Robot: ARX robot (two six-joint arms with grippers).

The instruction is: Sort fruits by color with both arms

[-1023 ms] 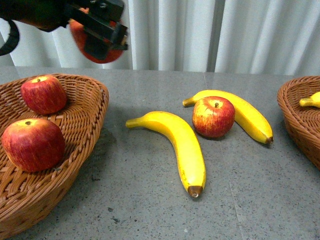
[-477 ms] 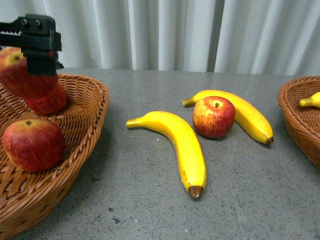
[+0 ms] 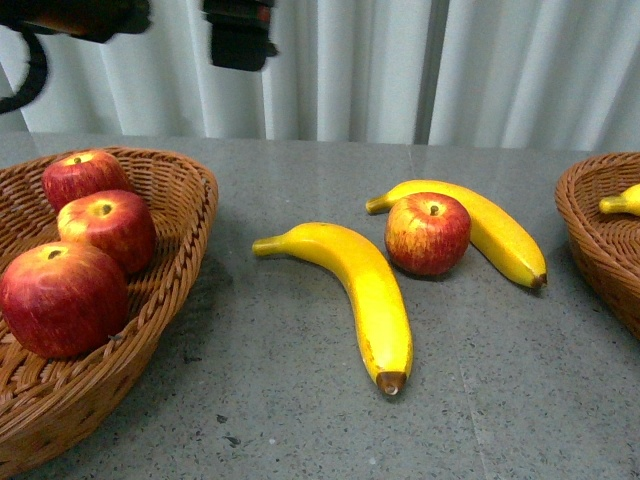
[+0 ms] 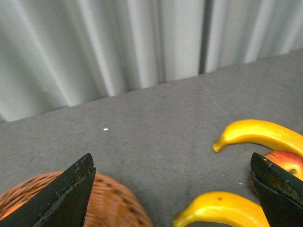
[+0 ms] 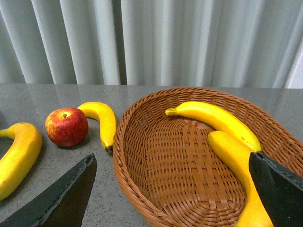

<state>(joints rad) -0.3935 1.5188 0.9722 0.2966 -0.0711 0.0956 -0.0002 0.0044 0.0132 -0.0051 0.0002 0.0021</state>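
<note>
Three red apples (image 3: 108, 228) lie in the left wicker basket (image 3: 195, 200). A fourth apple (image 3: 428, 232) rests on the grey table against a banana (image 3: 495, 230), and another banana (image 3: 355, 290) lies in front of them. High above the left basket's far edge, my left gripper (image 3: 175, 25) hangs open and empty. In the left wrist view the left gripper (image 4: 173, 189) spans a banana (image 4: 222, 208) and the basket rim (image 4: 109, 203). My right gripper (image 5: 170, 194) is open over the right basket (image 5: 137, 156), which holds two bananas (image 5: 213, 118).
The right basket (image 3: 600, 235) sits at the table's right edge with a banana tip (image 3: 622, 202) showing. Grey curtains (image 3: 400, 60) close off the back of the table. Bare table surface lies between the two baskets, in front of the fruit.
The left gripper carried an apple down into the left basket, let it go and rose up. The basket now holds three apples, which have shifted.
</note>
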